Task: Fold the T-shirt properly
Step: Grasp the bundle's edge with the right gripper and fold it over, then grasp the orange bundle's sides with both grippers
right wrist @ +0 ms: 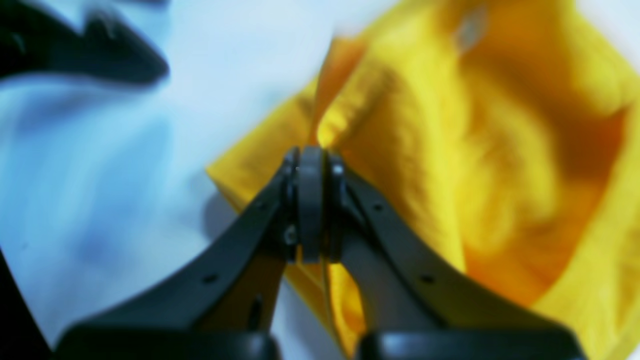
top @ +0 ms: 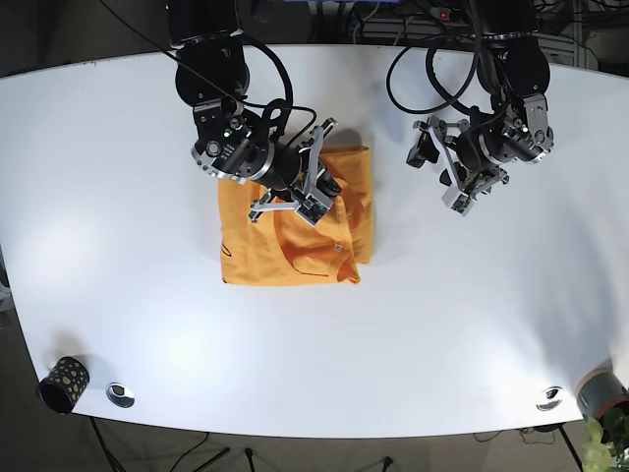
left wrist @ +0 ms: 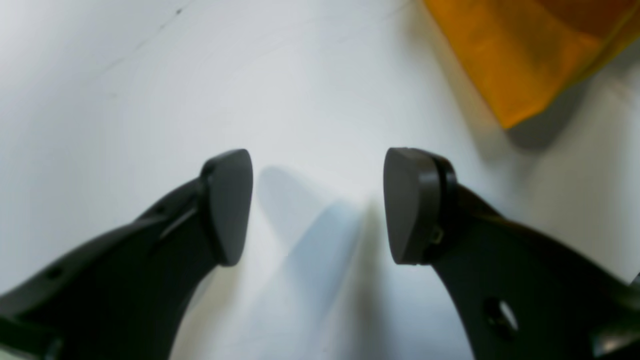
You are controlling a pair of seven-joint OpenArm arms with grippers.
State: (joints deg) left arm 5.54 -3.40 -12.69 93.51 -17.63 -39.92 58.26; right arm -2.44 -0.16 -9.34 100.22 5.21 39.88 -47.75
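Observation:
The orange-yellow T-shirt (top: 285,256) lies partly folded on the white table (top: 442,324), left of centre. My right gripper (top: 322,187) hovers over its upper right part. In the right wrist view that gripper (right wrist: 311,155) is shut on a raised fold of the T-shirt (right wrist: 450,150). My left gripper (top: 437,175) hangs over bare table to the shirt's right. In the left wrist view it (left wrist: 317,200) stands open with nothing between its fingers, and a corner of the T-shirt (left wrist: 525,55) shows at the top right.
A dark patterned cup (top: 64,382) and a small round metal fitting (top: 120,393) sit at the front left edge. Another fitting (top: 548,397) and a plant (top: 604,438) are at the front right. Cables (top: 432,69) run along the back.

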